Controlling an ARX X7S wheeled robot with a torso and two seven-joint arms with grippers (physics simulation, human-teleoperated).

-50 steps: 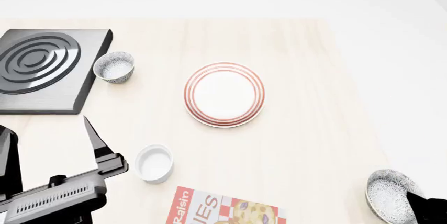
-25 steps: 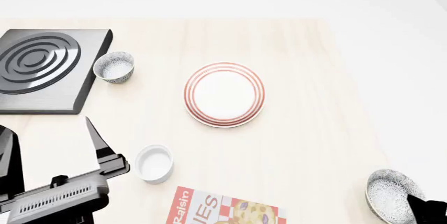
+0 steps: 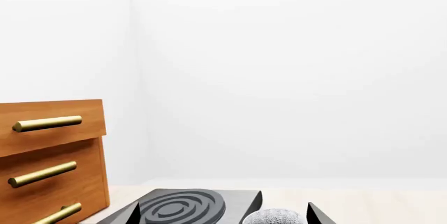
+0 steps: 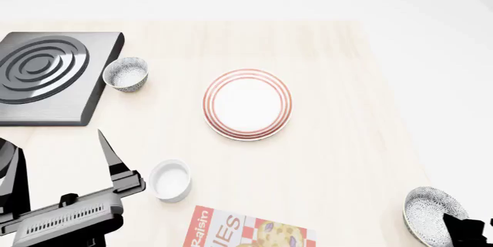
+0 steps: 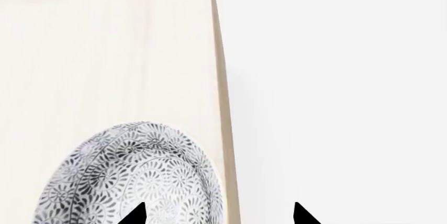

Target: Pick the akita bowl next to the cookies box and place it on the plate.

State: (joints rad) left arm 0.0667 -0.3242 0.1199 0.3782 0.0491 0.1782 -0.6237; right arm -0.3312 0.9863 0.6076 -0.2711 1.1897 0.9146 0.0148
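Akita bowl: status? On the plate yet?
Not yet. The plate sits bare mid-table. The akita bowl, the one nearest the cookies box, rests at the table's near right edge. In hand: the right gripper is at the bowl's rim, fingertips apart, no grasp visible. Left: grip, lift, carry to the plate, release. The left gripper is idle near the white ramekin.

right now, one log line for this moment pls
phase: approach | right gripper: open, over akita bowl rim at table edge | plate: bare | left gripper: idle
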